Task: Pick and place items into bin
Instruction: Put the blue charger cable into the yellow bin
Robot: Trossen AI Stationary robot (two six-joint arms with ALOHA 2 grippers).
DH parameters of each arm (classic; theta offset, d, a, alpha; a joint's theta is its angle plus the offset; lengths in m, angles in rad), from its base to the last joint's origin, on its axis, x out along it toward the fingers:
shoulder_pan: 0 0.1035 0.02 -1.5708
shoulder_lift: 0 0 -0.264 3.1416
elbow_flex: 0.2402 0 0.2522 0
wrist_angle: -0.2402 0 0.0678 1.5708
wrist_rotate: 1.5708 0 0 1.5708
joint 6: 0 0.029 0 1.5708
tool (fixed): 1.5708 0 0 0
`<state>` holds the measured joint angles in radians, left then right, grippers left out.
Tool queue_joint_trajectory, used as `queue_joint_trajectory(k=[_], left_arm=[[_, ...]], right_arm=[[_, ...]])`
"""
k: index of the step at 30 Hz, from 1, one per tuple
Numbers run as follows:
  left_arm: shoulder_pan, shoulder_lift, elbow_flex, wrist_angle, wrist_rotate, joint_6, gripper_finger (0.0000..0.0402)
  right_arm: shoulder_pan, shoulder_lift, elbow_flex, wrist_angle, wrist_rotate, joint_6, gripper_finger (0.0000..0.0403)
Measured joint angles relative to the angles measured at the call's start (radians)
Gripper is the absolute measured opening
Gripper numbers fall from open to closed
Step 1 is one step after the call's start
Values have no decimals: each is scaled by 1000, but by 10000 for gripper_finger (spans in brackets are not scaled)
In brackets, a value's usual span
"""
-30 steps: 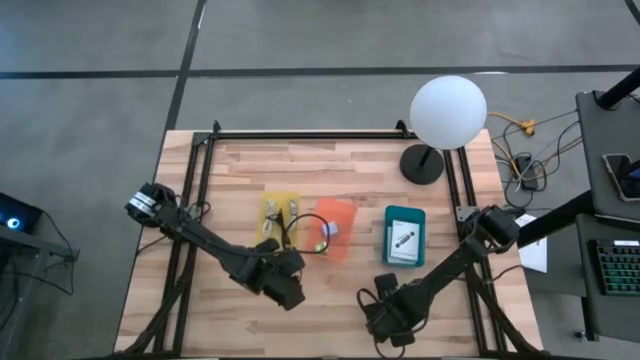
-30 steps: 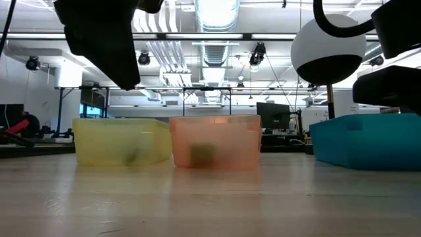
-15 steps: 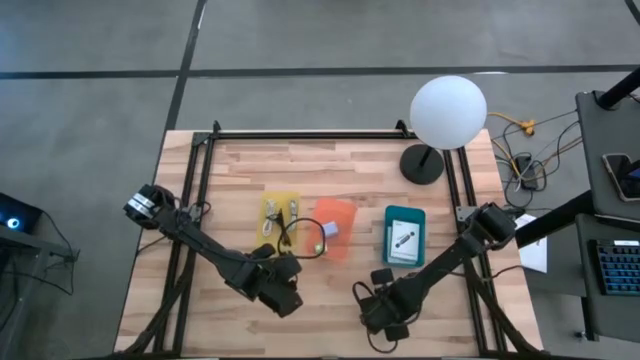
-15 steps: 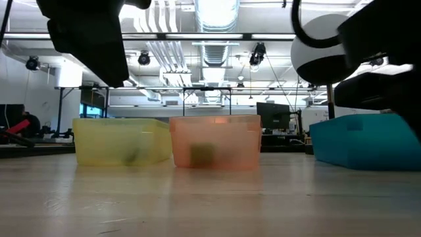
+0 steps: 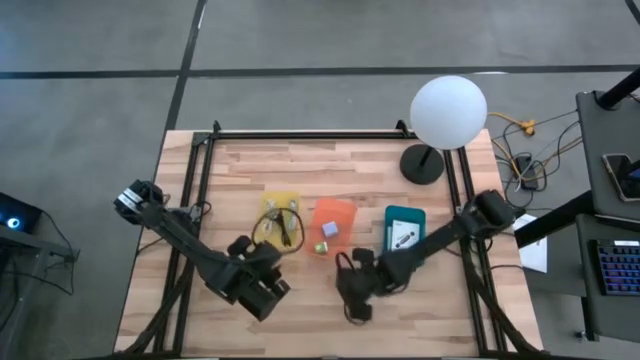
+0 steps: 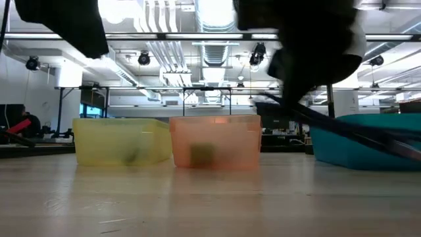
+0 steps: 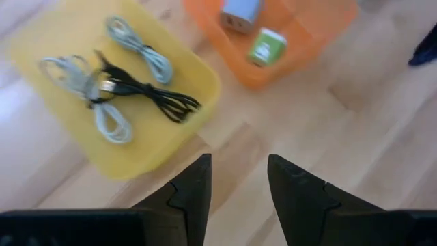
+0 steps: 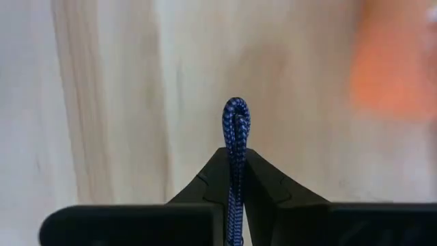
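Toward the table's front edge, left: left gripper [image 5: 262, 292] rises, fingers parted, grasping nothing.
Yellow bin [image 5: 264, 204]: coiled cables [image 7: 102, 96] inside.
Orange bin [image 5: 345, 210]: cubes [image 7: 266, 46] inside.
Front centre: right gripper [image 5: 352, 300] clenched on blue cord [image 8: 235, 130].
Advice: keep the pinch firm, carry the cord high over the bin walls.

Obstacles: yellow bin [image 5: 279, 217], orange bin [image 5: 334, 225], teal bin [image 5: 403, 236] ahead of both arms' jaws; a lamp on the bench [image 5: 320, 170] beyond them.
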<state>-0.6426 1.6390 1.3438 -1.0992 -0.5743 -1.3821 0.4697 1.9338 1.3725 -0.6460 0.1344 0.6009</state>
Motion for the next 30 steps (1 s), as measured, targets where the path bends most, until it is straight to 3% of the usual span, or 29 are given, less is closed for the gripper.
queue_joint_trajectory(k=[6, 11, 13, 19, 22, 25, 30], left_arm=[[-10, -111, -14, -59, -29, -26, 129], [-70, -195, -15, -74, -130, -26, 129], [-105, -222, -17, -84, -176, -21, 129], [-207, -256, -13, -89, -296, 37, 129], [-230, -256, -11, -88, -310, 35, 129], [-234, -251, -13, -96, -315, 32, 129], [-235, -248, -15, -132, -314, 26, 129]], right_arm=[[-120, -65, 42, 264, 1, 61, 14], [-247, -39, 76, 561, 0, 186, 13], [-299, -4, 97, 600, 0, 250, 13], [-396, 125, 233, 652, 29, 289, 13], [-436, 186, 315, 636, 121, 401, 13], [-467, 250, 402, 489, 233, 555, 13], [-491, 374, 531, 361, 175, 613, 13]])
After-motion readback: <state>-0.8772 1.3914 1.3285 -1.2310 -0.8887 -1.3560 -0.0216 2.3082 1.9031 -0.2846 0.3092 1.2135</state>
